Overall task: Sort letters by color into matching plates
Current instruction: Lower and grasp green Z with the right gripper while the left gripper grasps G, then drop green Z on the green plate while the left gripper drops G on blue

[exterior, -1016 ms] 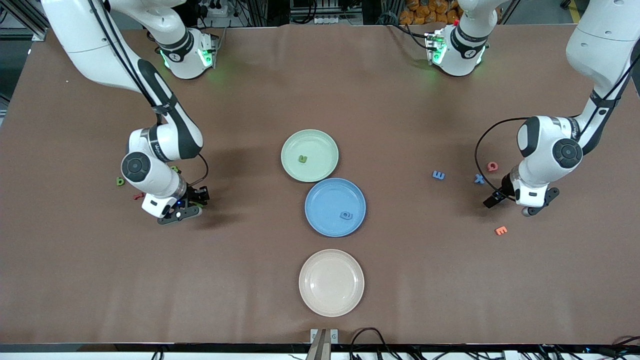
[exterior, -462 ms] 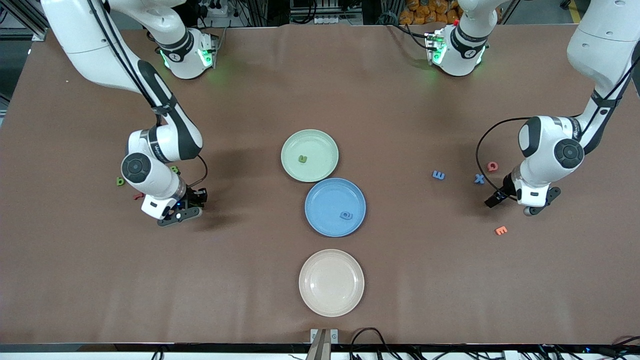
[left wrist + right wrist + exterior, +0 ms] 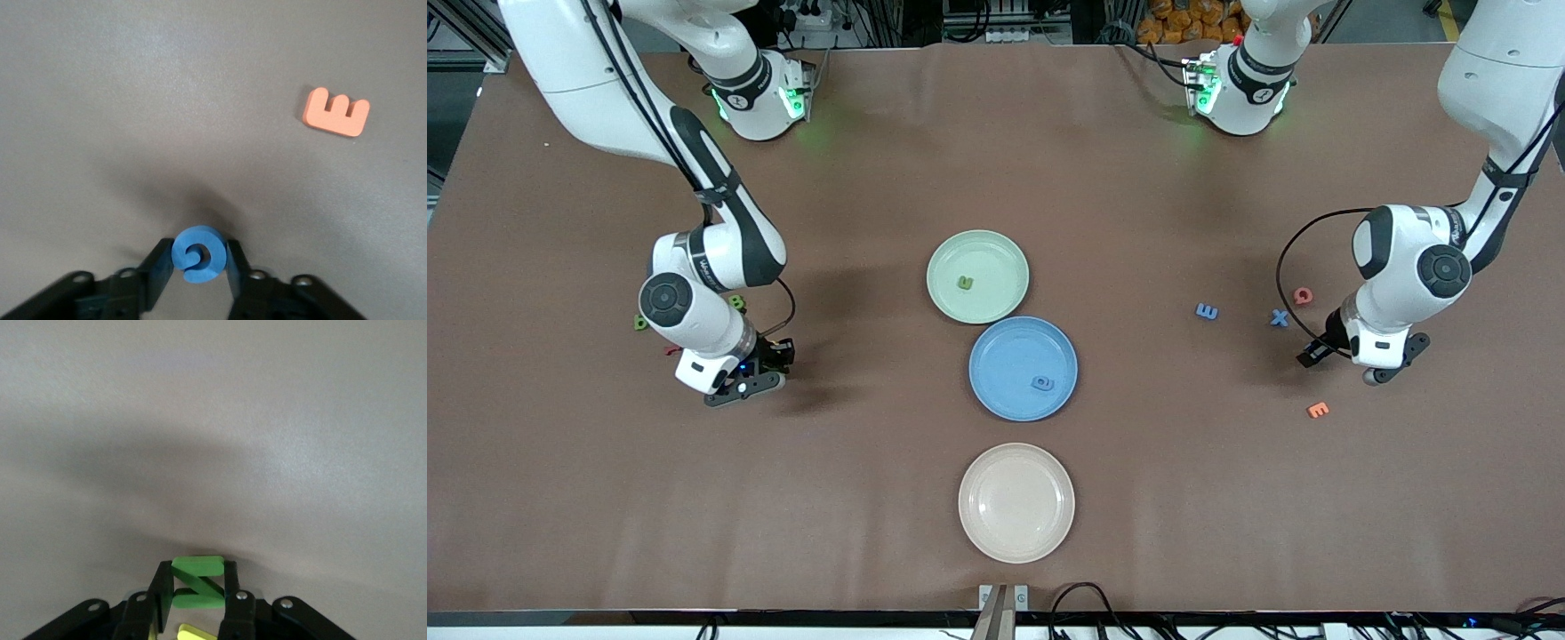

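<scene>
My left gripper (image 3: 200,257) is shut on a blue curled letter (image 3: 199,254) just above the bare table, near the left arm's end (image 3: 1378,363). My right gripper (image 3: 197,583) is shut on a green Z (image 3: 197,581) just above the table, near the right arm's end (image 3: 734,378). The mint green plate (image 3: 996,249) holds one green letter (image 3: 965,283). The blue plate (image 3: 1005,356) touches it and holds one blue letter (image 3: 1042,383). A blue E (image 3: 1207,311) and a blue X (image 3: 1280,317) lie near the left gripper. Two green letters (image 3: 641,323) (image 3: 737,302) lie by the right arm.
A cream plate (image 3: 1016,502) sits nearest the front camera. An orange E (image 3: 1318,410) (image 3: 335,113) and a red letter (image 3: 1304,296) lie near the left gripper. A red letter (image 3: 669,349) lies by the right arm, and a yellow letter (image 3: 197,632) lies under the right hand.
Both hands have barely moved, and each has now closed on its letter. Plates and loose letters have not moved.
</scene>
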Robot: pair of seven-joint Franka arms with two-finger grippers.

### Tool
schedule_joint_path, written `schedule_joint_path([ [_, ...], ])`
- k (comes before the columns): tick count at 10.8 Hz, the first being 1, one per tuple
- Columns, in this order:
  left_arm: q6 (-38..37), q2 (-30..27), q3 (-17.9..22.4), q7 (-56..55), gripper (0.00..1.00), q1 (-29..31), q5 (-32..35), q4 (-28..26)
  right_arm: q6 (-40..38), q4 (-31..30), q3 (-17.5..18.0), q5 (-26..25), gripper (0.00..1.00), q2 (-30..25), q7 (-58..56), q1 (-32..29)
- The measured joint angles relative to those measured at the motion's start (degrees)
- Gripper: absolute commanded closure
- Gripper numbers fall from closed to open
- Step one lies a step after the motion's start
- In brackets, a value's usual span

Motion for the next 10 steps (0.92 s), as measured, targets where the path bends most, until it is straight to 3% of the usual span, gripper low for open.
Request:
schedule_joint_path([
  [4,-4.55,-0.23,-0.34,0.06,1.00,-0.80,0.15,1.61,-1.86,1.00,1.13,0.07,1.00,-1.08,1.44,0.55],
  [8,-15.60,-0.37,-0.81,-1.67,1.00,-6.10,0.15,10.06,-4.05,1.40,3.10,0.10,1.00,-2.77,11.11,4.45],
  [10,-19.28,-0.29,-0.85,-2.09,1.00,-9.08,0.15,13.10,-5.14,1.42,6.23,0.11,1.00,-3.90,19.45,6.74],
])
